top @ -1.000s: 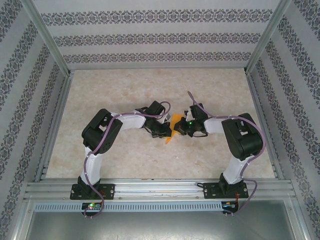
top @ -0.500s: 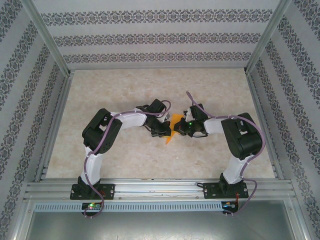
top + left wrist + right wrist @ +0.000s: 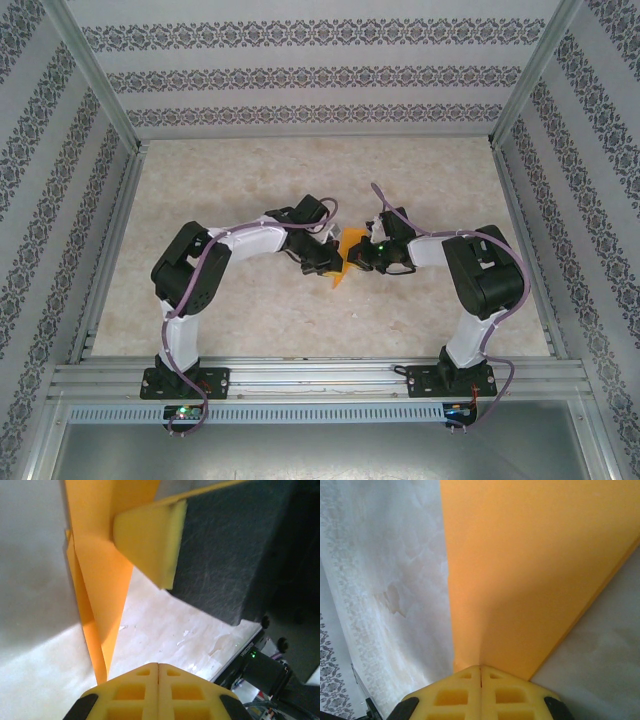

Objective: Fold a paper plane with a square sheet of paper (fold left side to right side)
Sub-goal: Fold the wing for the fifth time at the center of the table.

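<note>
- Top external: the square sheet of paper [image 3: 347, 256], orange and part-folded, is over the middle of the table [image 3: 250, 300], between the left gripper [image 3: 328, 263] and the right gripper [image 3: 364, 258].
- Right gripper: jaws closed, sheet pinched at their seam.
- Left gripper: jaws closed; the sheet runs beside its fingers, pinch unclear.
- Risk: opposed pulls may tear the thin sheet; a slip would skew the crease.
</note>
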Motion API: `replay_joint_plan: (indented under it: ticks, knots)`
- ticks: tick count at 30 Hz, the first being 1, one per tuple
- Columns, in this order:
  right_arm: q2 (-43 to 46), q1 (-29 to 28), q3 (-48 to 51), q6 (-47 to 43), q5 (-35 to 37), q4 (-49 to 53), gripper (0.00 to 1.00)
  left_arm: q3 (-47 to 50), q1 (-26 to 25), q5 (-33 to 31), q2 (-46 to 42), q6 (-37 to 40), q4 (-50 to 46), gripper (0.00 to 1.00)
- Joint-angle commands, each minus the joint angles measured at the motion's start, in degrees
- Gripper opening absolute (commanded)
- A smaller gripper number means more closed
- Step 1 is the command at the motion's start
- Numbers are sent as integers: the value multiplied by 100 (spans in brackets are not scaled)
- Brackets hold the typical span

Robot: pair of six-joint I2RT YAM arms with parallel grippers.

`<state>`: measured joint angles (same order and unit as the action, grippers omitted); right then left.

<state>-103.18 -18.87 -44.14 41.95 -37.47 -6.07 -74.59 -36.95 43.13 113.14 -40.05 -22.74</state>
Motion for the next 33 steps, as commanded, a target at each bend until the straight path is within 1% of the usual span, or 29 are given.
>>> replay_joint_plan:
  ticks: [1,9,22,33]
  knots:
    - [-414,13,222,-223,653,844,0,76,-128,279,93,-151,222,3]
    - [-456,13,213,-245,680,880,0,49,-172,439,347,-213,392,3]
    - [-443,6,204,-319,724,960,0,283,-172,90,454,-231,490,2]
    - [-468,6,169,-346,733,1009,0,436,-177,114,516,-297,674,2]
